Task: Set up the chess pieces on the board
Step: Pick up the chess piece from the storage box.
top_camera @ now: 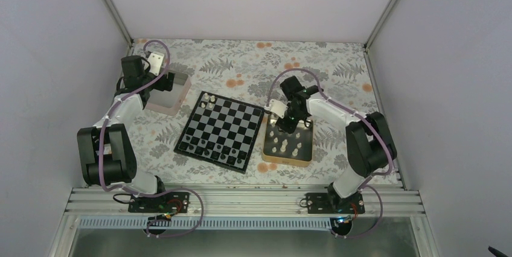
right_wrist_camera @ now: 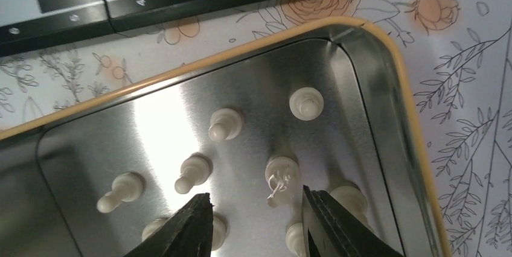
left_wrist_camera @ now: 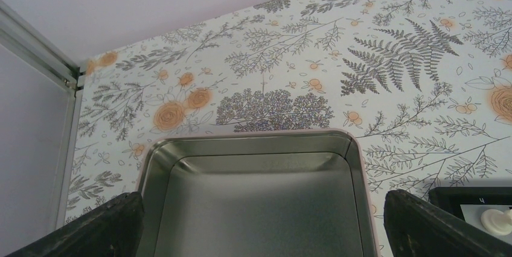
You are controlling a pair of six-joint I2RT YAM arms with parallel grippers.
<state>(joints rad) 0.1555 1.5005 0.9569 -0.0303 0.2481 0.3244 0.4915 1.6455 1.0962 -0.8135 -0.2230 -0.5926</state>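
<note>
In gold tin [right_wrist_camera: 253,88]: chess pieces [right_wrist_camera: 282,175] just beyond right hand [right_wrist_camera: 255,196] (spread, gripping nothing).

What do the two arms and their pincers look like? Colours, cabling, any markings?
The left arm and right arm have white links and bulky black joints. A lilac cable loops along each, down to a black base plate with red wiring. The left pincer and right pincer have dark, rough, tapering fingers. No markings visible.
</note>
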